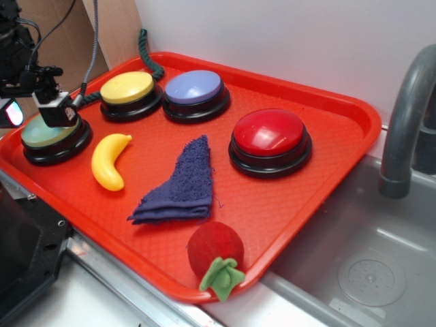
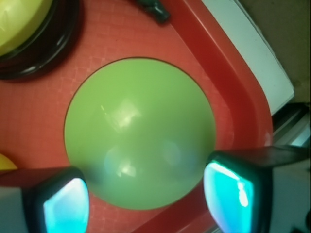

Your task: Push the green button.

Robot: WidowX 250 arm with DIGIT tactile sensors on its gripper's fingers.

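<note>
Nothing lies between my claw (image 2: 146,204) and the green button (image 2: 138,133); the yellow button (image 2: 22,24) and tray rim (image 2: 243,107) flank it.

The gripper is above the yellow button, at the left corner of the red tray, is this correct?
Not quite. The gripper is above the green button, not the yellow button. The wrist view shows the green dome directly below the fingertips. It is at the left corner of the red tray.

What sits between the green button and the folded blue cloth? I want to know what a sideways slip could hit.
The yellow toy banana lies between the green button and the blue cloth, on the red tray. The exterior view shows this.
</note>
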